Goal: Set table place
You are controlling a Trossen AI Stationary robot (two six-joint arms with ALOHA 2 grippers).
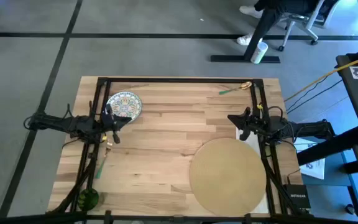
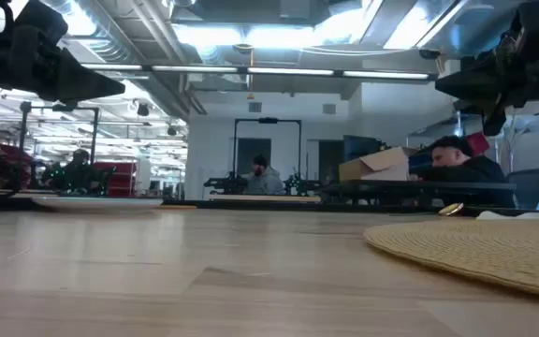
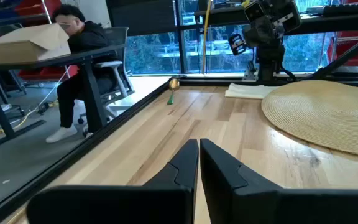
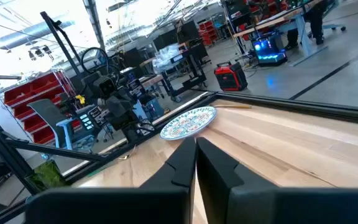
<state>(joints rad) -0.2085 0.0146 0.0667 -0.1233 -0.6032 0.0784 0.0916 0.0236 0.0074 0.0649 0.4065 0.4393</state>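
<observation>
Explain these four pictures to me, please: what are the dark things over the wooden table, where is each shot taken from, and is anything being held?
The dark things are two robot arms, each ending in a two-finger gripper. One picture looks straight down on the table. There the left gripper hangs beside a patterned plate, and the right gripper hangs near the far edge of a big round tan placemat.

Another picture is taken at table height, looking across into the room, where people sit at desks. The last two come from cameras on the arms' wrists; the dark fingers at the bottom are that arm's own.

A white napkin lies by the placemat, a small green item sits at the far edge, and a green round thing at the near left corner.

Both grippers are shut and hold nothing.
</observation>
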